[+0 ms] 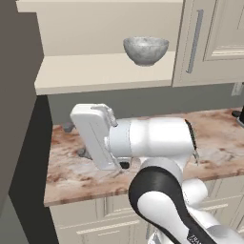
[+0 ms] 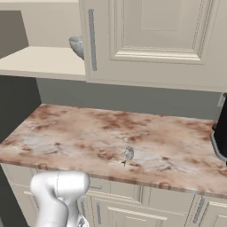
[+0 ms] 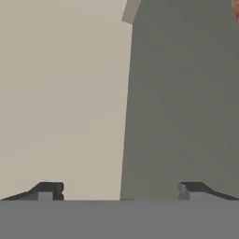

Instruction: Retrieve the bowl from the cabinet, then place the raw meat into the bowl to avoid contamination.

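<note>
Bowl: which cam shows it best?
Left base view: the bowl sits whole and unobstructed on the open cabinet shelf. Right base view catches just a sliver beside the door edge. Hand view gives nothing recognisable of it.

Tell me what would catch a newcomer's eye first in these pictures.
The grey-white bowl sits alone on the open cabinet's beige shelf, above the reddish marble counter. Below it, the white arm bulks large over the counter. In the hand view, the tool stands open, holding nothing.
</note>
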